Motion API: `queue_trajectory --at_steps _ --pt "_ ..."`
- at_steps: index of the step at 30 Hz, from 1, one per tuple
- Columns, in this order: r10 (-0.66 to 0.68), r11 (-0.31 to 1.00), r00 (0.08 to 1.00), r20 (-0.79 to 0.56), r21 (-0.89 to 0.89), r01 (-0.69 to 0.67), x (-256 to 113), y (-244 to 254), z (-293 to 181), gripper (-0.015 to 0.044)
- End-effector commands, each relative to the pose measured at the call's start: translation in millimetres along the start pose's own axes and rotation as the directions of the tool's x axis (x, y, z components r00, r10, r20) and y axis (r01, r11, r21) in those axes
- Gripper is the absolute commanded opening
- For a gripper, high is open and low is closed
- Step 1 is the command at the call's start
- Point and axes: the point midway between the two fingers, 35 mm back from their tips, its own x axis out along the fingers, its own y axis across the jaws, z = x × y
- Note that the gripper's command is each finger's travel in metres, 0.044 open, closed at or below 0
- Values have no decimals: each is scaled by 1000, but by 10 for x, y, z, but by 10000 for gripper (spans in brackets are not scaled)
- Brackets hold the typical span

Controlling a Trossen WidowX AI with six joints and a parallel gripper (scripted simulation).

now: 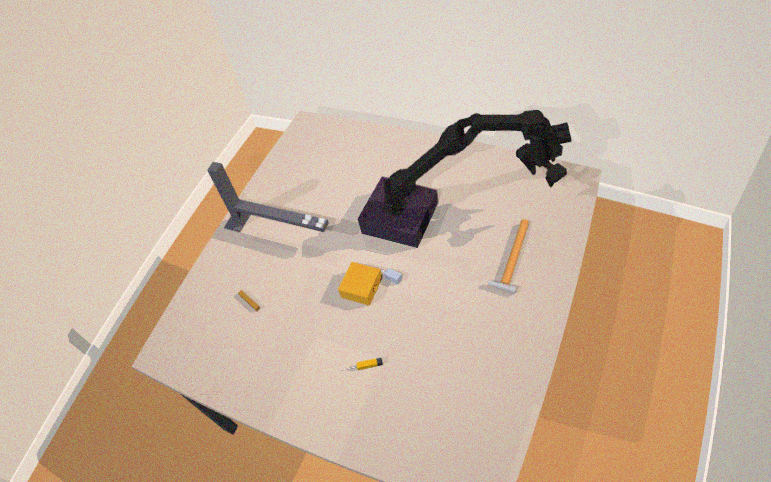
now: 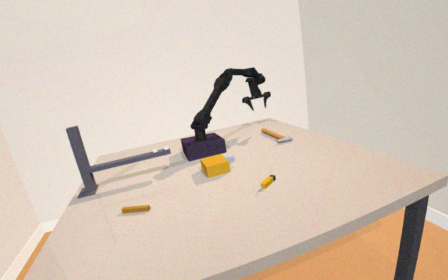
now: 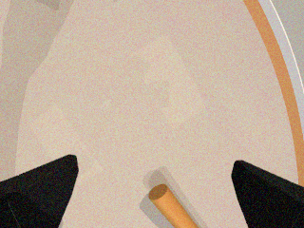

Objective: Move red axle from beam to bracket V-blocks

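One hammer (image 1: 515,251) (image 2: 273,134) (image 3: 177,211), orange handle and grey head, lying on the table; its handle end shows below the gripper (image 1: 542,178) (image 2: 259,108) (image 3: 155,161), between the fingers in the wrist view but well beneath them. One yellow utility knife (image 1: 369,364) (image 2: 267,182) with a black end, flat, nearer the long front edge. One ochre bar (image 1: 248,300) (image 2: 135,208), flat, well apart from the knife. One yellow block (image 1: 359,281) (image 2: 215,166), with a pale blue piece (image 1: 392,276) (image 2: 230,159) just beside it; contact uncertain.

One dark grey bracket (image 1: 274,214) (image 2: 128,160): upright post, level arm, small white V-blocks (image 1: 320,222) (image 2: 154,150) near the free end. Red axle: whereabouts cannot be told, nor can the beam be identified with confidence. One small opening in the yellow block's side, contents too small to tell.

One black arm (image 1: 430,161) (image 2: 213,101) on a dark purple base (image 1: 388,233) (image 2: 204,151), reaching over the hammer's side. Gripper: fingers wide apart, raised, nothing between them. One pale, speckled table (image 1: 436,335) (image 2: 288,215) (image 3: 119,71), dark-legged, above an orange floor (image 1: 645,299) (image 2: 357,250); pale walls (image 1: 436,53) (image 2: 149,51), white skirting.
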Motion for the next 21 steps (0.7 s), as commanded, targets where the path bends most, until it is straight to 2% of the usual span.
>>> queue_trajectory --at_steps 1,7,11,21 --pt "0 1000 1000 0 0 0 -8 -1 0 426" --pt "-6 1000 1000 10 0 6 -181 -21 8 440" --pt "-8 999 1000 -5 38 8 -169 -236 -214 440" --pt "2 955 997 -83 297 23 -158 -1121 -1788 440"
